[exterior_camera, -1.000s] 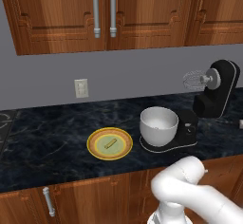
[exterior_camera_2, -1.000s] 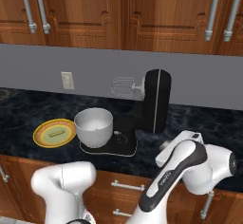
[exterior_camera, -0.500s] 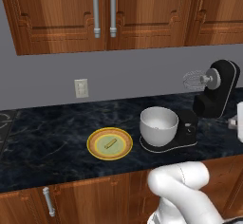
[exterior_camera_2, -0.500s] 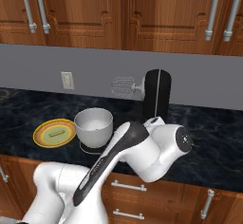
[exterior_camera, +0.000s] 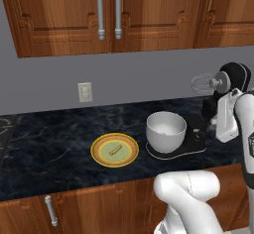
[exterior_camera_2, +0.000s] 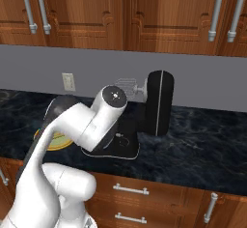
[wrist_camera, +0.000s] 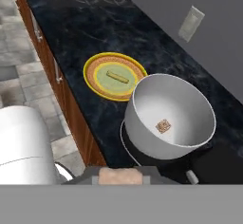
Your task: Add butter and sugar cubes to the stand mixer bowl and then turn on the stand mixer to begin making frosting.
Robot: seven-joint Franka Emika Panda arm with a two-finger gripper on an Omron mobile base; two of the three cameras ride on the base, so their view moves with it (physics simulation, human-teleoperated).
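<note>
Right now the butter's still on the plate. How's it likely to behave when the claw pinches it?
The butter is a thin, short stick lying flat on the plate, so probably light and stiff. Being narrow, it leaves little margin; it may twist if pinched off-centre. It lies low on a glossy plate, so it may slide before the fingers bite.

In the right base view the white arm hid the stand mixer bowl and most of the yellow plate, of which just a sliver showed. In the hand view the gripper was cut by the bottom band, so its fingertips could not be made out. Ahead of it, the small brownish thing in the stand mixer bowl was too small to identify. The stand mixer was partly covered by the arm in the left base view.
</note>
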